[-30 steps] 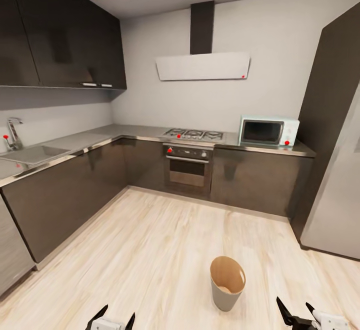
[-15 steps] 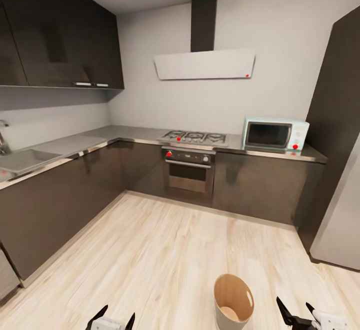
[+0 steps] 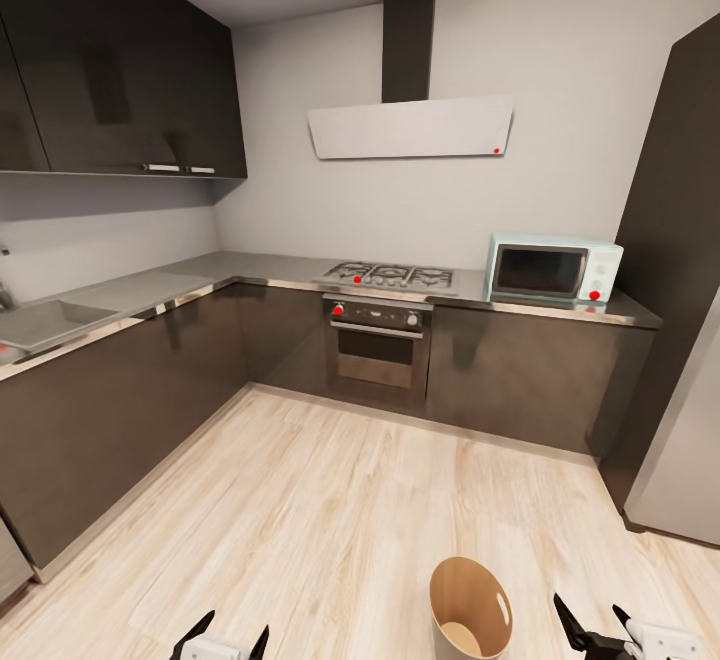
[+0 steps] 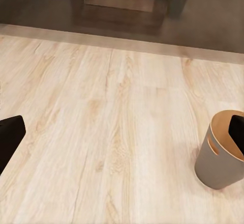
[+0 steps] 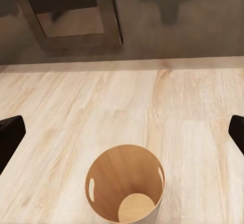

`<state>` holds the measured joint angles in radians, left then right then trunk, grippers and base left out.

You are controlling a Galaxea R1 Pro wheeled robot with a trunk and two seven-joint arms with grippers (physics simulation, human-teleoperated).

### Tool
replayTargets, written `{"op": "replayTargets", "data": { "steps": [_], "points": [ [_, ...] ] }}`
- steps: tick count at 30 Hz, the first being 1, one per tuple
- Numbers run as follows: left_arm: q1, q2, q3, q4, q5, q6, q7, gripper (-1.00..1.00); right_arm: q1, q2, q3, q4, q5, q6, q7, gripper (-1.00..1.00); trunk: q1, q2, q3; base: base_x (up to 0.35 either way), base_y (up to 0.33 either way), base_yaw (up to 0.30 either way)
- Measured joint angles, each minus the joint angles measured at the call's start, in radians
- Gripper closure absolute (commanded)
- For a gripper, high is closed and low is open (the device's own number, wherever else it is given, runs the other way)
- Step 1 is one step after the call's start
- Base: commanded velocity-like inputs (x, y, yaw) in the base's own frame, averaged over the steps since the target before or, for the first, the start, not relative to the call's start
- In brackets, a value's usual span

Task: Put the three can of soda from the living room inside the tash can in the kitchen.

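Tash can (image 3: 470, 608): one counted, lower centre-right of the head view, standing upright on the pale wood floor (image 3: 330, 500); its base is cut by the frame edge.
Tash can, look: round, slightly tapered; pale grey outside, brown wood-toned inside, with a lighter round bottom seen in the right wrist view (image 5: 126, 191). Two slot handles are noted in its wall, on opposite sides. Nothing is seen inside it.
Tash can, left wrist view: seen at the lower right of the frame (image 4: 219, 155), partly covered by a dark fingertip.
Left tool (image 3: 228, 639): lower left of the head view; two dark fingers are seen spread apart, nothing between them, released.
Right tool (image 3: 590, 624): lower right corner of the head view, just beside the tash can; fingers spread, nothing held, released.
Kitchen: dark grey cabinets along the left and back walls, topped by one grey L-shaped surface (image 3: 200, 275).
Oven (image 3: 378, 350): one, built in, centre of the head view.
Hob (image 3: 392, 275): one, on the surface directly above the oven.
Hood (image 3: 410, 126): one, pale, on the back wall at upper centre, with a dark duct above.
Microwave (image 3: 553, 268): one, light blue, on the surface at centre right.
Sink (image 3: 45, 320): one, at the left edge.
Fridge (image 3: 690, 440): one pale tall unit, at the right edge.
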<state>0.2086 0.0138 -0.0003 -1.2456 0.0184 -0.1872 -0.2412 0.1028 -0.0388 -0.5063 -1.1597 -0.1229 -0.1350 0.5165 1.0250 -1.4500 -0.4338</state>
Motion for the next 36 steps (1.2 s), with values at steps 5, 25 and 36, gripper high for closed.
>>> {"op": "replayTargets", "data": {
  "steps": [5, 25, 36],
  "points": [
    [0.000, 0.000, -0.001, 0.000, 0.001, 0.000, 0.000, -1.00, -0.001, -0.002, -0.002, -0.001, 0.001, 0.008, -0.006, -1.00, 0.000, 0.000, 0.000, 0.001, 0.000, 0.000],
    [0.000, 0.000, -0.003, 0.000, 0.003, 0.000, -0.005, -1.00, -0.970, -0.215, 0.016, 0.584, 0.705, 1.093, -0.015, -1.00, 0.000, 0.000, 0.000, 0.000, 0.000, 0.000],
    [0.000, 0.000, -0.004, 0.033, 0.003, -0.001, -0.003, -1.00, -1.180, -0.269, 0.019, 0.925, 0.797, 1.182, -0.178, -1.00, 0.000, 0.000, 0.000, 0.000, 0.000, 0.000]
  ]
}}
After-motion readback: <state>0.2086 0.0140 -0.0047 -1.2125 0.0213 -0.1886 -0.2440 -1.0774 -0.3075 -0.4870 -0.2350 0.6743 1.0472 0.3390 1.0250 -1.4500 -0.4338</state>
